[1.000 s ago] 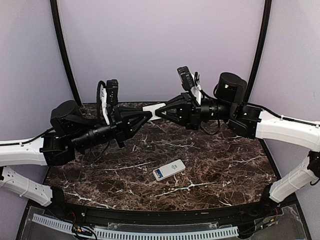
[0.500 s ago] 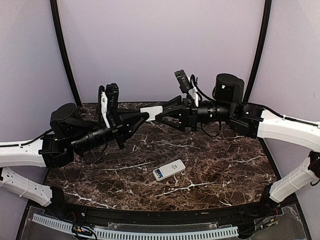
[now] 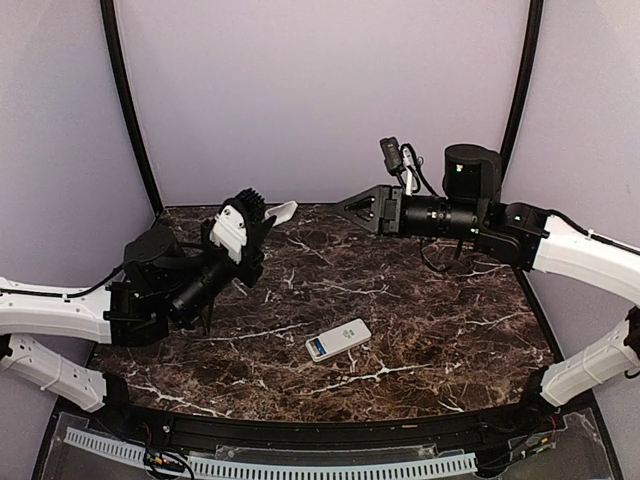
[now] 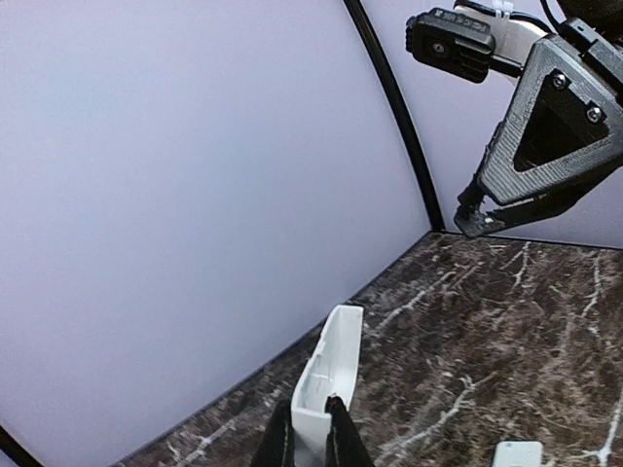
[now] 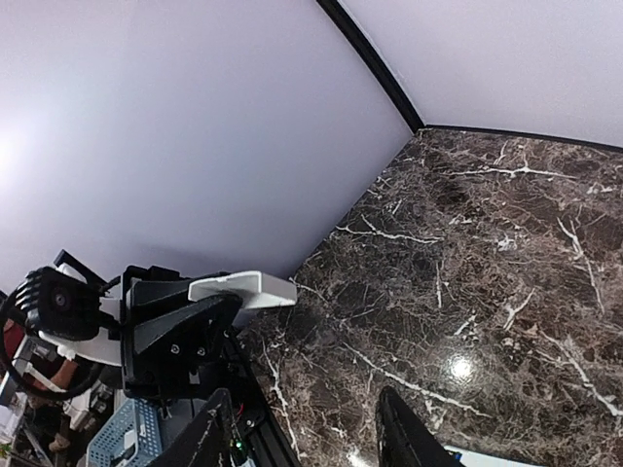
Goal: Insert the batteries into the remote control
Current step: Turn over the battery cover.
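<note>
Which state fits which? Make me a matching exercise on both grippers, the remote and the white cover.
Things:
1. left gripper
2. right gripper
3. remote control
4. white cover

States:
A. lying flat on the table
B. open, holding nothing
C. shut on the white cover
D. held up in the air

Pairs: 1-C, 2-B, 3-A, 4-D.

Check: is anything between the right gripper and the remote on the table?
Nothing visible does. The right gripper, fingers open, hangs over the back of the dark marble table; only bare marble lies between it and the slim white rectangular plastic remote control. The left gripper, holding a small flat white cover, is off to the side.
</note>
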`<state>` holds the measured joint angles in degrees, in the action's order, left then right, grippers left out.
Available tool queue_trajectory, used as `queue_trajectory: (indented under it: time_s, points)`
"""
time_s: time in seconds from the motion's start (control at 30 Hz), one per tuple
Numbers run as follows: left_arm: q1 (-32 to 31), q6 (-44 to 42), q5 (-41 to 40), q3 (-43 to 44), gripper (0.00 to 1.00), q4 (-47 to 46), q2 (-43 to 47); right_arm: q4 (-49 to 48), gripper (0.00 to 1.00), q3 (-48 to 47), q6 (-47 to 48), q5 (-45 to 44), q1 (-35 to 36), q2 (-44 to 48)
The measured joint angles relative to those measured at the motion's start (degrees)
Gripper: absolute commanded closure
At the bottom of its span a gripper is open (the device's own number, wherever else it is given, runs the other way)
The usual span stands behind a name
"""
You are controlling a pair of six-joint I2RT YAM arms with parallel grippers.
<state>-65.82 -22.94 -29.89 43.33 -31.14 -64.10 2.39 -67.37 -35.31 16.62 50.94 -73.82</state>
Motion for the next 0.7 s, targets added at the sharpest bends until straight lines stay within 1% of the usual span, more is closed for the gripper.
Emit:
queue_trajectory:
  time_s: [0.07,0.1,0.13,0.2,0.23,0.3,0.37,0.47,0.7]
  points:
    - [-0.8,-9.6,-3.0,0.1,1.00,-9.9,-3.8,-0.4,0.55,-0.1,-3.1,0.1,0.0,-0.1]
    - [-1.0,-13.4,-3.8,0.1,1.00,-13.4,-5.4,-0.9,0.55,-0.3,-4.2,0.2,0.0,-0.3]
    - [-1.3,-18.8,-4.9,0.2,1.00,-19.3,-8.0,-1.4,0.55,-0.6,-5.2,0.4,0.0,-0.7]
    - [-1.5,-31.4,-6.0,0.9,1.00,-29.4,-14.3,-2.8,0.55,-1.9,-7.2,1.1,0.0,-2.0]
    - [-1.6,-38.2,-6.5,1.6,1.00,-32.8,-17.8,-3.4,0.55,-2.6,-8.0,1.4,0.0,-2.6]
    - [-1.6,-49.8,-6.9,3.1,1.00,-36.8,-24.2,-4.3,0.55,-3.6,-9.0,1.7,0.0,-3.3]
    - [-1.9,-57.2,-6.9,3.5,1.00,-38.0,-27.8,-5.6,0.54,-4.1,-10.0,2.0,0.0,-3.6]
    - [-2.3,-64.1,-6.7,3.5,1.00,-39.0,-29.2,-6.6,0.53,-4.2,-11.1,1.7,0.0,-3.7]
    - [-3.7,-73.7,-5.9,4.2,1.00,-43.1,-29.0,-6.5,0.52,-1.2,-12.8,-1.6,-0.2,-2.0]
